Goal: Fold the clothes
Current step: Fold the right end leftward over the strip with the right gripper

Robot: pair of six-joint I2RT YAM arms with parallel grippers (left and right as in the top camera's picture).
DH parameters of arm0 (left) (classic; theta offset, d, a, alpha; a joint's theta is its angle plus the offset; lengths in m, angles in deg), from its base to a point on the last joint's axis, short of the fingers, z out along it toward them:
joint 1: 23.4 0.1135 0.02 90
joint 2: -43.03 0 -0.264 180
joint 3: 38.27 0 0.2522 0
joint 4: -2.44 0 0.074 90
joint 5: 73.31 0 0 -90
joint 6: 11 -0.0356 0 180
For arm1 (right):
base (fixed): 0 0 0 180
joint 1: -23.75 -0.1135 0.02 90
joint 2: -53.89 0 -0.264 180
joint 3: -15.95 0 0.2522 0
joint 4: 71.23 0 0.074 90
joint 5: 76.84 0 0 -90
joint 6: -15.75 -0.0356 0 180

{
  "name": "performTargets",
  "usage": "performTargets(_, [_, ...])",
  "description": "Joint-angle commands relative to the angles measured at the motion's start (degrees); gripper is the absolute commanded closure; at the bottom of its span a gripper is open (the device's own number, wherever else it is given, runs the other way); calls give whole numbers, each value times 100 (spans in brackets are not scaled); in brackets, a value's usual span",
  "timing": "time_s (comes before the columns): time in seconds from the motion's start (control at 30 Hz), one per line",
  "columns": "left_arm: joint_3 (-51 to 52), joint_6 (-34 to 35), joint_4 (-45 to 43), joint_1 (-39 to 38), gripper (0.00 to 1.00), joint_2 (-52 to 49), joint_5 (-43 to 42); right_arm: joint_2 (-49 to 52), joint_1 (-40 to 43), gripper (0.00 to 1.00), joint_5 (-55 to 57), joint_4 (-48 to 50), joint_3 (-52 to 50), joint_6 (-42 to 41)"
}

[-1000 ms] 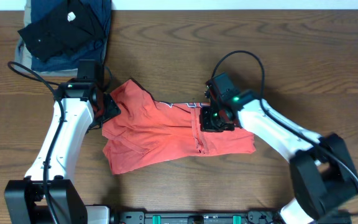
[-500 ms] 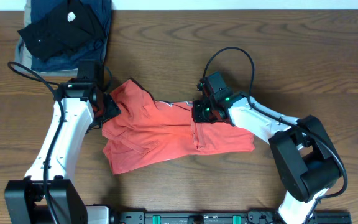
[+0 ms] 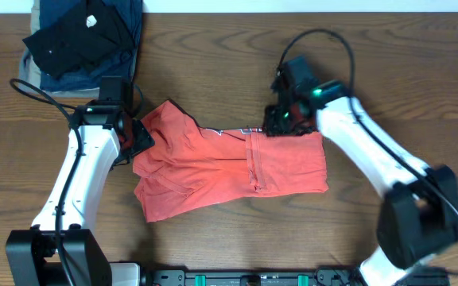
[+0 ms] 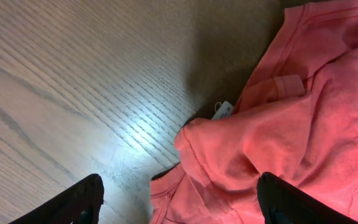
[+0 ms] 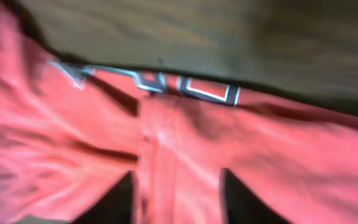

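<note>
Left wrist view: the left jaws stand wide apart, their dark fingertips (image 4: 73, 202) at the bottom corners of the picture, holding nothing. Between them lie a rumpled edge of the orange-red T-shirt (image 4: 303, 124) and bare wood. A small white tag (image 4: 222, 110) pokes out of a fold.

The right wrist view is blurred. The right jaws are parted too, with dark fingers (image 5: 120, 199) either side of a seam in the cloth, clamping nothing. A strip of navy-and-white lettering (image 5: 185, 87) runs along the shirt's far edge.

From overhead, the left arm (image 3: 78, 171) ends at the shirt's left side, and the right arm (image 3: 364, 143) ends at its upper edge near the middle. The T-shirt lies crumpled and partly folded in the middle of the brown wooden counter (image 3: 213, 56), between both arms. In the far left corner a stack of folded garments (image 3: 78, 40), black over navy over light grey, sits well apart from it.
</note>
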Motion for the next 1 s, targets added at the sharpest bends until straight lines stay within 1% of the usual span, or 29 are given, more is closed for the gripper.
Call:
performTargets(0.0, [39,33,15,13,20,-33,31,-348,17,40,0,-380,122,313])
performTargets(0.13, [39,33,13,13,20,-33,31,-273,-4,36,98,-1139,-31,306])
performTargets(0.23, [39,33,13,13,20,-33,31,-195,-2,34,669,-1250,-376,186])
performTargets(0.27, [39,33,13,13,20,-33,31,-179,-2,35,957,-1193,-535,24])
performTargets(0.33, [39,33,13,13,20,-33,31,-151,31,42,1331,-970,-876,-293])
performTargets(0.43, [39,31,17,13,20,-33,31,-151,146,51,1283,-656,-1320,-411])
performTargets(0.47, [39,31,22,13,20,-33,31,-151,205,53,1283,-623,-1453,-514])
performTargets(0.53, [39,31,20,13,20,-33,31,-151,293,55,1283,-546,-1657,-597])
performTargets(0.7, [39,33,-9,13,20,-33,31,-151,424,54,1110,-142,-2184,-612])
performTargets(0.77, [39,33,-11,13,20,-33,28,-151,424,50,1113,-9,-2297,-612])
performTargets(0.9, [39,31,-17,13,20,-33,31,-186,426,49,1110,-70,-2157,-621])
performTargets(0.97, [39,31,-26,13,20,-33,31,-247,426,47,1113,-223,-1950,-621])
